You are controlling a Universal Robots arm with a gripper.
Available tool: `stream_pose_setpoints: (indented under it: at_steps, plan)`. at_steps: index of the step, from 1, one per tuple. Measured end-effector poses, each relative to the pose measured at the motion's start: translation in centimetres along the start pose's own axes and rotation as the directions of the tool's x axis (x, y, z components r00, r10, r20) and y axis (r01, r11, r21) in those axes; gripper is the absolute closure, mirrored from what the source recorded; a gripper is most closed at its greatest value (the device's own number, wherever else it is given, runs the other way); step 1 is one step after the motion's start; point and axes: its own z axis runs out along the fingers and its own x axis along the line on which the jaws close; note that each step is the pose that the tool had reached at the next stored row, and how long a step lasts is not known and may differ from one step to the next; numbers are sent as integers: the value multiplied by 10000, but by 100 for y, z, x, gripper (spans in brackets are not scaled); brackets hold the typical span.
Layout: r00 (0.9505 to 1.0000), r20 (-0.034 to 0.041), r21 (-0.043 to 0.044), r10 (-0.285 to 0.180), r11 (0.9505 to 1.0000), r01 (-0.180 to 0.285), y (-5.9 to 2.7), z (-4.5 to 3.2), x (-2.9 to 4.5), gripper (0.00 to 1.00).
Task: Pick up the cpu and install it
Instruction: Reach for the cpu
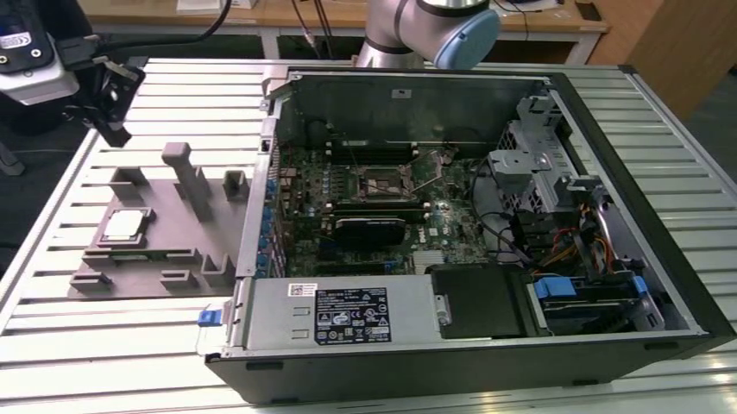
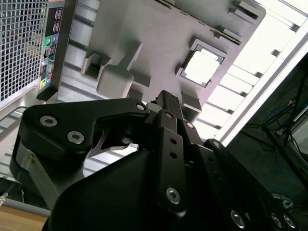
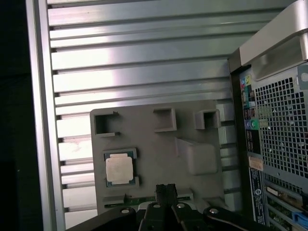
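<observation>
One cpu (image 3: pixel 119 169) seated in grey tray (image 3: pixel 144 130), claw (image 3: pixel 166 189) closed and empty, hovering near the tray

One edge of the grey tray (image 3: pixel 144 132) — hidden — lies behind the pincer (image 3: pixel 166 190).

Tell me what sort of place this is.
Probably a robotics lab bench for computer assembly: an opened desktop case on a slotted metal table, a grey tray holding the cpu, and a robot arm behind.
</observation>
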Motion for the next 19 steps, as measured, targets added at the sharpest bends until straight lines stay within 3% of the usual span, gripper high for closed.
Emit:
stream_pose_setpoints:
  at_steps: [19]
  plan:
    - [10000,-1,0,0,10000,0,-23,219,88,89]
